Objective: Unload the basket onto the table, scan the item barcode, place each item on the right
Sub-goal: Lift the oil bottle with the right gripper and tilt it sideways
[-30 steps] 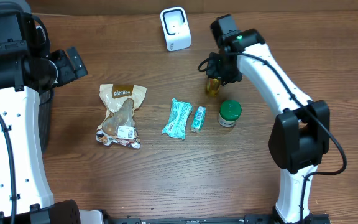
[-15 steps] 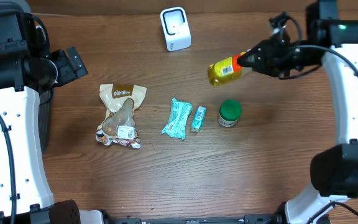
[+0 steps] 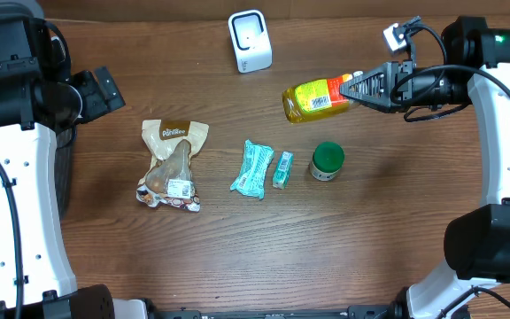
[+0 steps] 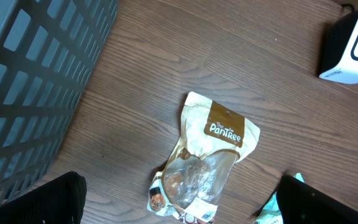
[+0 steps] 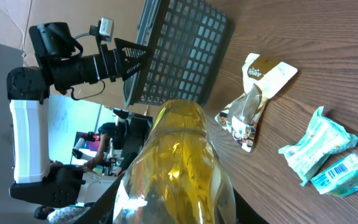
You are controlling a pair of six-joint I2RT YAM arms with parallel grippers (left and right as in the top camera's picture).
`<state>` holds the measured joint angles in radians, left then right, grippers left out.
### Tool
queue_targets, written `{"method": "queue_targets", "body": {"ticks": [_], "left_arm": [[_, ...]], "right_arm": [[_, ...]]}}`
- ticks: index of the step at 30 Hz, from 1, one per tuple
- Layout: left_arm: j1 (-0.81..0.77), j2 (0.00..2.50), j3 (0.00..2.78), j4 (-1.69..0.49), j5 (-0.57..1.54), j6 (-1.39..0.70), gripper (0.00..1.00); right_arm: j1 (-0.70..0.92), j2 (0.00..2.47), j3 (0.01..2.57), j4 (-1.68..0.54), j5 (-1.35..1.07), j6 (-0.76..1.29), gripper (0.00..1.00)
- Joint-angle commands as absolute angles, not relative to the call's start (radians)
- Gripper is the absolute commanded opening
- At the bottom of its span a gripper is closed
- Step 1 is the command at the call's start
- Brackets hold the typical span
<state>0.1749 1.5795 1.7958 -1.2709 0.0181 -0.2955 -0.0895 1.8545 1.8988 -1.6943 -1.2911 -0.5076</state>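
A yellow bottle (image 3: 317,97) with a red and yellow label hangs sideways above the table, to the right of the white scanner (image 3: 250,41). My right gripper (image 3: 361,89) is shut on the bottle's neck end. The right wrist view shows the bottle (image 5: 179,162) in its lower middle, with a dark finger (image 5: 112,202) on each side. Far to the left, my left gripper (image 3: 104,89) stands open and holds nothing. It hovers over a snack bag (image 4: 207,165).
On the table lie the snack bag (image 3: 173,164), a teal packet (image 3: 252,168), a small teal box (image 3: 282,168) and a green-capped jar (image 3: 328,161). A dark mesh basket (image 4: 36,74) stands at the left. The scanner (image 4: 352,46) also shows in the left wrist view.
My right arm has lifted the bottle off the table, swung out to the right and turned it sideways, base toward the left. The left arm has not moved.
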Motion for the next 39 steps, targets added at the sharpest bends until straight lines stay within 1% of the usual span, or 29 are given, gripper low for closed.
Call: {"method": "queue_targets", "body": {"ticks": [1,17,23,30,35,39], "left_arm": [[0.176,1.582,1.802,-1.271,0.018,-0.284,1.00],[0.176,1.582,1.802,-1.271,0.018,-0.284,1.00],[0.176,1.582,1.802,-1.271,0.018,-0.284,1.00],[0.176,1.582,1.802,-1.271,0.018,-0.284,0.99],[0.176,1.582,1.802,-1.271,0.018,-0.284,1.00],[0.176,1.582,1.802,-1.271,0.019,-0.284,0.99]], "right_arm": [[-0.091,1.840,1.918,-1.694,-1.341,-0.525,0.21],[-0.089,1.840,1.918,-1.694,-1.310,-0.502,0.21],[-0.038,1.840,1.918,-1.694,-1.291,-0.502,0.22],[0.075,1.840,1.918,-1.694,-1.291,-0.501,0.21],[0.097,1.840,1.918,-1.694,-1.283,-0.498,0.21],[0.097,1.840,1.918,-1.694,-1.283,-0.445,0.21]]}}
